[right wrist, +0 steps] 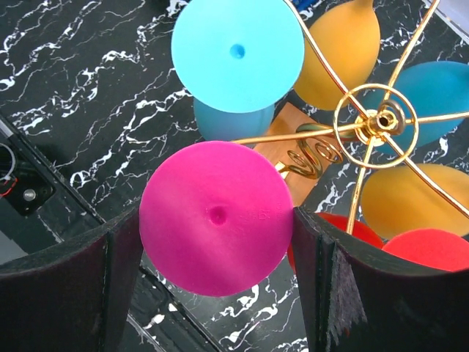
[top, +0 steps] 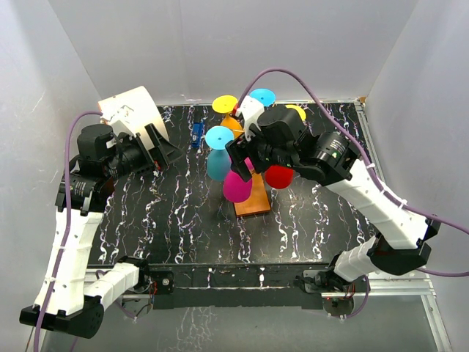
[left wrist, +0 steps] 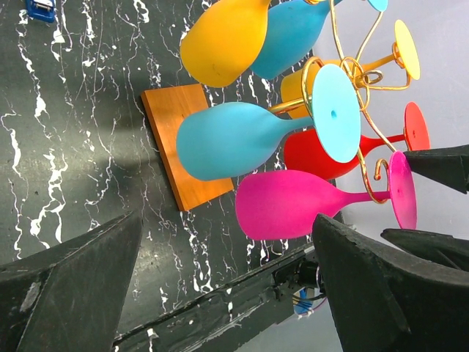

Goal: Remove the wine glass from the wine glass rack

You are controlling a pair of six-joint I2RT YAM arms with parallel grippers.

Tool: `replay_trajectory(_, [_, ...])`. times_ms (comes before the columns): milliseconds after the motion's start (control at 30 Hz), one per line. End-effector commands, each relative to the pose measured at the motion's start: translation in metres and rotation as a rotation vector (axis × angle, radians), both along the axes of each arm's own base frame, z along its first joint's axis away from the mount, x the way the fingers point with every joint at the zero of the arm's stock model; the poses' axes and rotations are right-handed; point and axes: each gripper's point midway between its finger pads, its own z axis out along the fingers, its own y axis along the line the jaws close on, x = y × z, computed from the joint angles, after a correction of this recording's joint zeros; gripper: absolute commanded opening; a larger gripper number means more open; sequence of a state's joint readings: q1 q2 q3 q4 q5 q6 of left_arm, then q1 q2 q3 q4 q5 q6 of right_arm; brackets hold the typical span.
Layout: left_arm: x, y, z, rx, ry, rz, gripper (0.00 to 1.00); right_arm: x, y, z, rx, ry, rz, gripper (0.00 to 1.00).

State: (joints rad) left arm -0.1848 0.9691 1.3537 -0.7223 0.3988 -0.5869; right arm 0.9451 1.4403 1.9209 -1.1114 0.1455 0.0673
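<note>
The wine glass rack (right wrist: 377,121) is a gold wire stand on an orange-brown wooden base (top: 253,199), mid-table. Several coloured glasses hang from it upside down. A pink wine glass (top: 237,187) hangs at its near side. In the right wrist view, my right gripper (right wrist: 218,229) is shut on this glass's round pink foot (right wrist: 216,216), with a finger touching each edge. The left wrist view shows the pink wine glass (left wrist: 293,205) still hooked in a gold curl. My left gripper (left wrist: 227,293) stands wide open to the left of the rack, holding nothing.
Light blue (top: 218,158), red (top: 278,176), yellow (top: 225,104) and teal glasses hang on the other arms, close around the pink one. A small blue object (top: 196,134) lies behind the rack's left side. White walls enclose the black marbled table (top: 168,220).
</note>
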Motion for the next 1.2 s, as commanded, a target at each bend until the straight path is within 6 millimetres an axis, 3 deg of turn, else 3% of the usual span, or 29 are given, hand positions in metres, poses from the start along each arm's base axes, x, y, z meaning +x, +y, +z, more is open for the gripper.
replay_trajectory(0, [-0.006,0.004,0.003,0.008,-0.012,0.010,0.99,0.004,0.017,0.034,0.108,-0.077,0.054,0.60])
replay_trajectory(200, [-0.008,0.006,0.001,0.016,-0.008,0.015,0.99,0.021,0.020,0.042,0.123,-0.117,-0.019,0.59])
replay_trajectory(367, [-0.010,0.008,0.000,0.027,-0.008,0.021,0.99,0.038,0.010,0.040,0.082,-0.137,-0.139,0.59])
replay_trajectory(533, [-0.011,0.010,-0.001,0.038,-0.007,0.025,0.99,0.044,-0.008,0.042,0.055,-0.153,-0.230,0.59])
replay_trajectory(833, [-0.009,0.008,-0.009,0.032,0.004,0.015,0.99,0.032,-0.041,0.045,0.030,-0.149,-0.300,0.58])
replay_trajectory(1167, [-0.011,0.000,-0.007,-0.011,0.000,-0.014,0.99,-0.002,-0.049,0.041,0.105,-0.068,-0.219,0.58])
